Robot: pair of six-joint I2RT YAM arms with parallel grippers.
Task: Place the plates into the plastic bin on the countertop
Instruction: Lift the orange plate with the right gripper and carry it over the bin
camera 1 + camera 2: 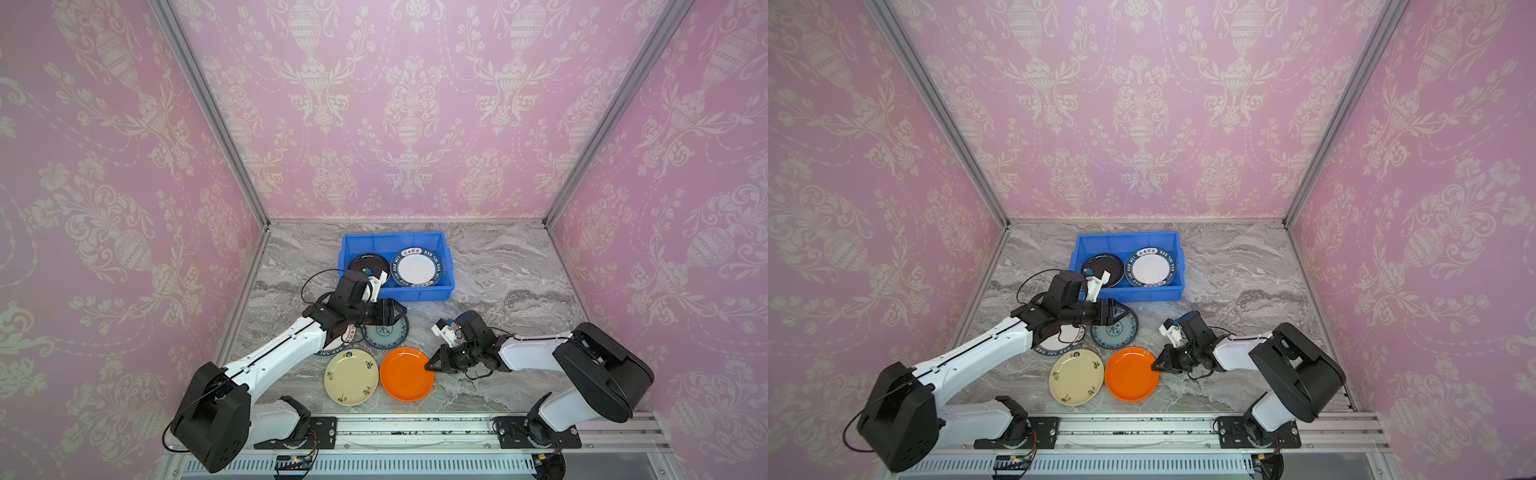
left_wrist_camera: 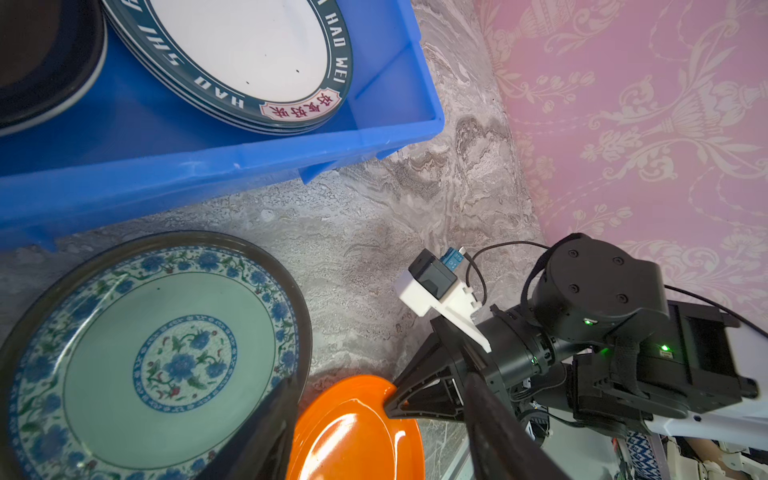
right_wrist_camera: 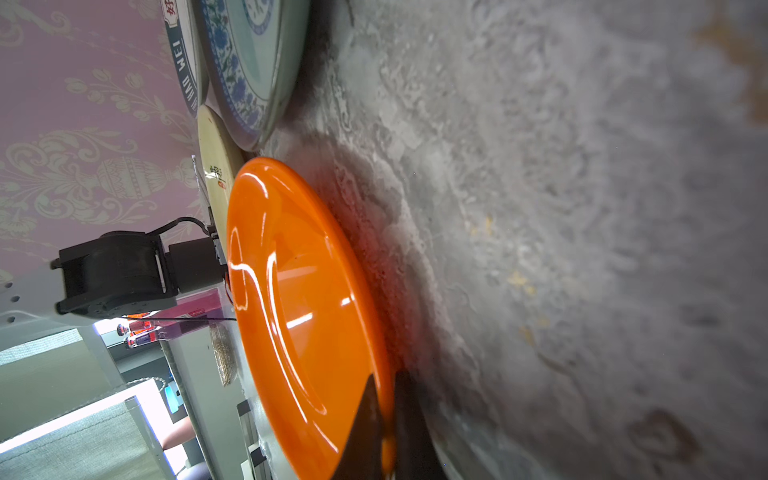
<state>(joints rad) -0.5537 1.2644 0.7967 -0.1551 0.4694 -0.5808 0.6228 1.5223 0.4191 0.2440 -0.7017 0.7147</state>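
Closest in the right wrist view were the two dark fingers of the right pincer point(image 3: 385, 376), pressed together on the rim of the orange plate point(image 3: 291, 291), one above the lip and one below it. The pincer was gripping that plate. The plate looked to be lying on the countertop point(image 3: 582, 208), not yet raised, though the edge at the fingers was hard to judge.

Across the orange plate from this pincer lay a cream plate point(image 1: 351, 377), the two nearly touching. The teal plate point(image 1: 385, 332) sat near, off to the side of the pincer's tips toward the bin. A lettered-rim plate point(image 1: 1059, 338) lay beyond it, partly under the left arm.

The left pincer point(image 1: 398, 312) hung over the teal plate's bin-side rim with its jaws wide apart and nothing between them. The plastic bin point(image 1: 395, 240) stood just beyond it and well apart from the right pincer. It held a black plate point(image 1: 365, 262) and a stack of lettered plates point(image 1: 417, 268) side by side.

The step in hand, as I judged it, was the pickup of the orange plate. The next move would call for a lift clearing the cream and teal plates. Then would come a carry past the left pincer without touching it, and a release over the bin's wall, probably onto one of the two piles.
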